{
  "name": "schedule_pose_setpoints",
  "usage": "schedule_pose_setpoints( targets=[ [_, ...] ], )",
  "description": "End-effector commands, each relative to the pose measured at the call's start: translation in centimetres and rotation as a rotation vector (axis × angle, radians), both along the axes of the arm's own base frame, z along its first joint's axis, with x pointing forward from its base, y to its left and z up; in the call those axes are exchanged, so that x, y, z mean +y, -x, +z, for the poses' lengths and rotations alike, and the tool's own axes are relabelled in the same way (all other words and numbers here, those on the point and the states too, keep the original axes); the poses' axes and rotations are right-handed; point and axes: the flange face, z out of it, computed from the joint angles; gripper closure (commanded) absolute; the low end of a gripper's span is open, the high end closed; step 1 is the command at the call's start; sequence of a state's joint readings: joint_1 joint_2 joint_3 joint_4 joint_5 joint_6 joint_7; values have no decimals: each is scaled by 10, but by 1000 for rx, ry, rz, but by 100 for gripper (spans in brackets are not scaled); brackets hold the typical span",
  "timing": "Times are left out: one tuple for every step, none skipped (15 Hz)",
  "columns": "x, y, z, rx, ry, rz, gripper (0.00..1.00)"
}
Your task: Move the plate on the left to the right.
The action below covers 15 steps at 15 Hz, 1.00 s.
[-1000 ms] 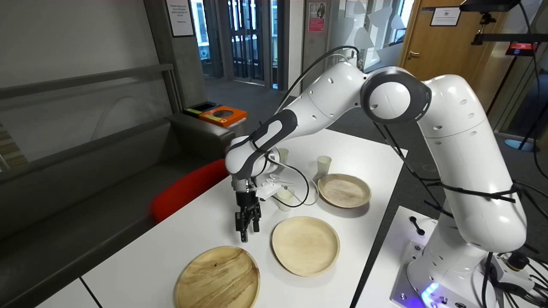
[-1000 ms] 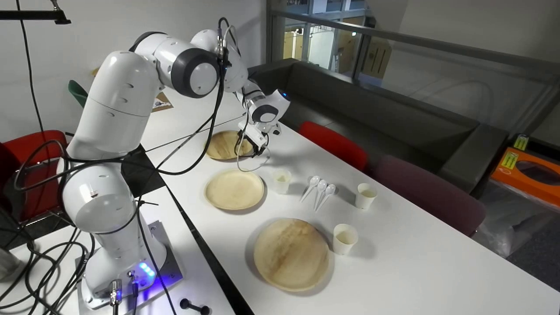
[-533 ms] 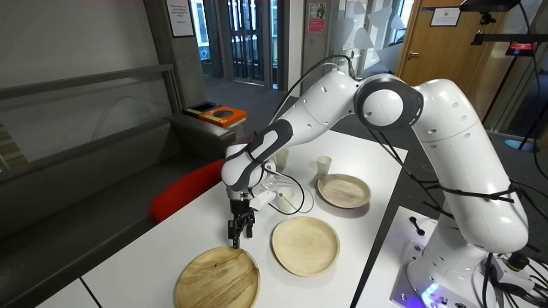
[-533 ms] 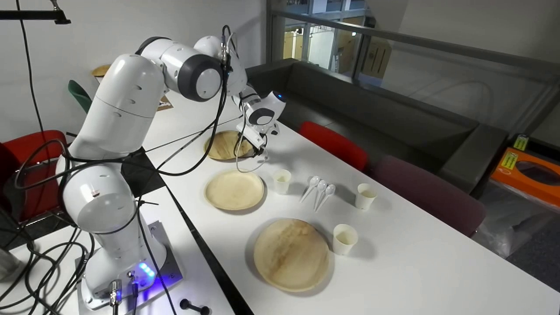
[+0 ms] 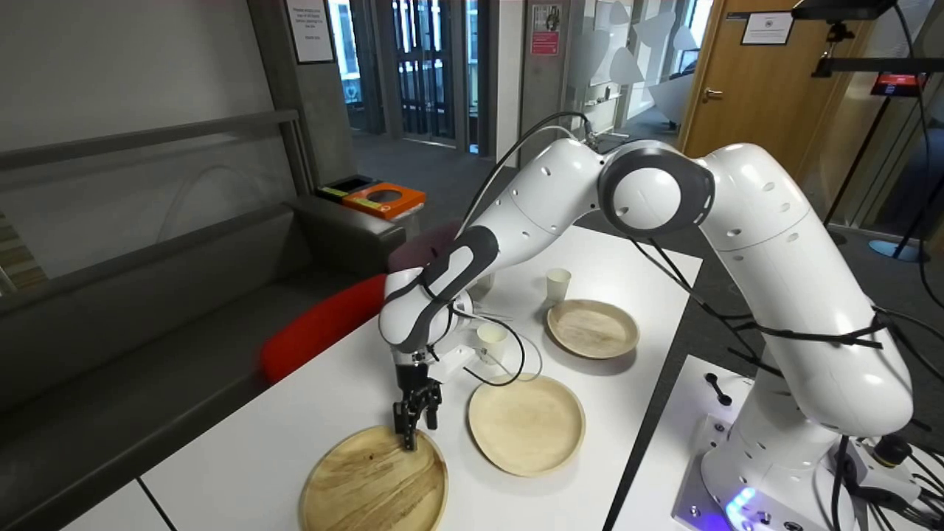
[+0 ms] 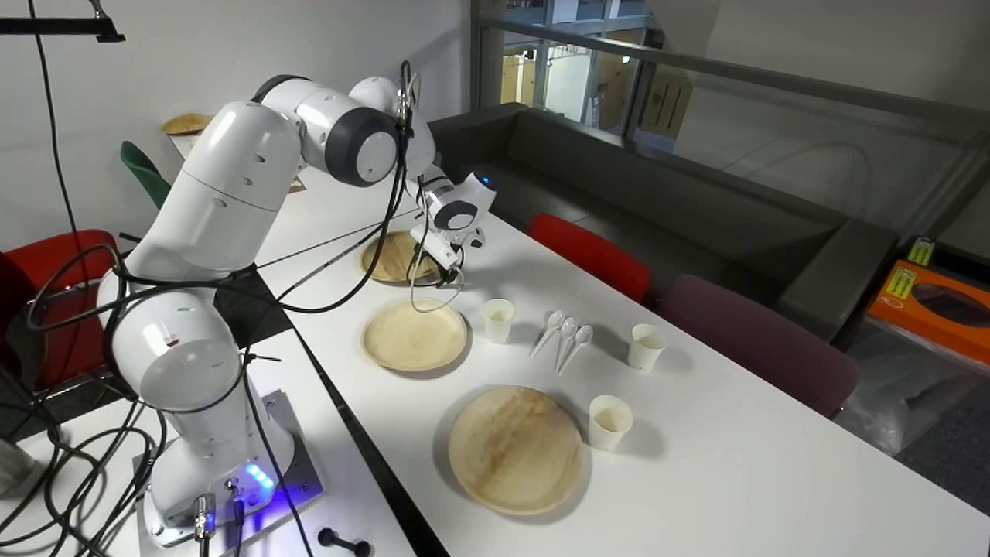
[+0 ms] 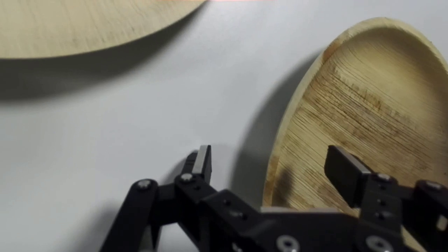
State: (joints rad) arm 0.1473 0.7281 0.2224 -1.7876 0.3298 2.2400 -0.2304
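Smooth white table (image 6: 735, 480) under everything, with the glossy white arm (image 5: 546, 195) leaning over it, lower than a second ago. The plate (image 5: 372, 487) is golden-brown wood, lying flat, face up, at one end of the row of dishes, next to the paler, smoother plate (image 5: 526, 428) with a gap between. It's round, so only the grain (image 5: 394, 479) gives a direction: diagonal, lower left to upper right in an exterior view. Past those is a third wooden dish (image 6: 516, 449), kinda blotchy. None of them have budged. The gripper (image 7: 271, 161) is spread wide, straddling the plate's raised rim; earlier it was out over bare table. Can't tell if it's touching. Then three pale tapered cups (image 6: 609, 424) and three shiny plastic-looking spoons (image 6: 568, 329).
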Motion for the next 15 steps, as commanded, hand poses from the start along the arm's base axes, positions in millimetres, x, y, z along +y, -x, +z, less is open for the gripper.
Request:
schedule_pose_setpoints(
  targets=[
    [7,-6,5,-1,10,-4,42],
    [6,-7,7,-3,10,-6,49],
    [6,-8,8,-5,8,-9,58],
    [5,-9,9,-7,5,-11,65],
    [5,-9,10,-7,3,-13,71],
    [4,-10,11,-8,-2,-16,80],
    [3,-11,13,-8,-6,-19,87],
    [2,-12,15,-9,-9,-21,94],
    [1,-13,17,-12,-14,-24,100],
    [-1,-14,22,-17,-23,-28,100],
    [-2,-16,26,-22,-32,-33,100],
    [-4,-17,35,-35,-44,-36,98],
    [-5,-18,42,-46,-53,-39,98],
    [-7,-19,52,-63,-63,-43,98],
    [-8,-20,57,-73,-69,-48,98]
  ],
)
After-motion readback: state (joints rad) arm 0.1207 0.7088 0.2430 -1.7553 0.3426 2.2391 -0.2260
